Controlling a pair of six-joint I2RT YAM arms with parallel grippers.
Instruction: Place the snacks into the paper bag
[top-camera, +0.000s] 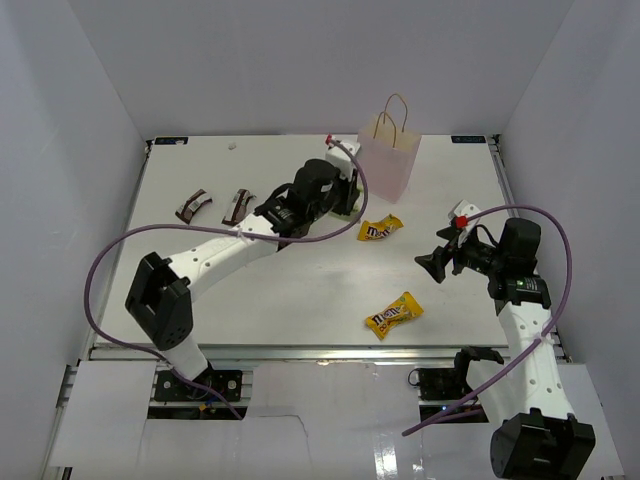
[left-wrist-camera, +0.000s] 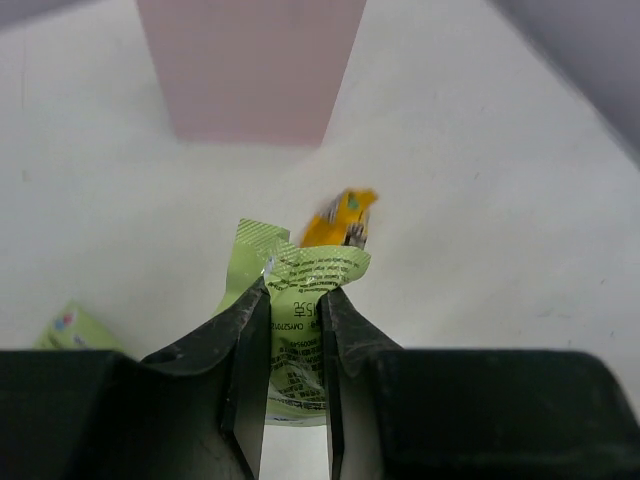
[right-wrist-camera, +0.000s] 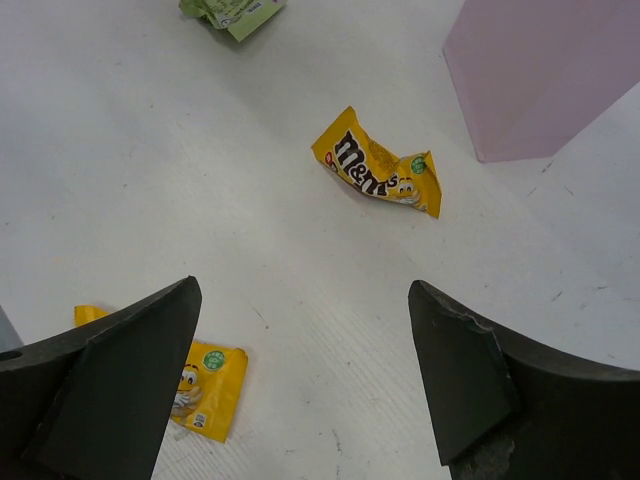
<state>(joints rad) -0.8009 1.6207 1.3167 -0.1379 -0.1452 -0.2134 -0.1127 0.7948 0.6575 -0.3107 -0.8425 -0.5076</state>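
Left gripper (left-wrist-camera: 296, 300) is clenched on a green pouch (left-wrist-camera: 310, 265). The pouch is pinched between the two fingers, with its crimped top edge sticking out past the fingertips. The pouch is lifted well off the table (top-camera: 280, 300).

A second green pouch (left-wrist-camera: 68, 328) is seen lying on the table just left of the left gripper, at the edge of the left wrist view.

The paper bag (top-camera: 388, 160) is stood upright at the far side of the table, right of centre, with its cord handles up. The left gripper is held just left of and near to the bag, and the bag's pink wall fills the far part of the left wrist view.

Right gripper (right-wrist-camera: 303, 300) is released, jaws spread wide, nothing between them. It is held over the right part of the table and pointed left.

A yellow candy bag (top-camera: 381, 229) is laid flat near the bag's near side, between the two grippers. A second yellow candy bag (top-camera: 393, 315) is laid nearer, toward the near edge, well apart from the first.

A brown bar (top-camera: 191, 205) and a second brown bar (top-camera: 238, 205) are laid side by side at the far left, apart from each other and well apart from the paper bag.
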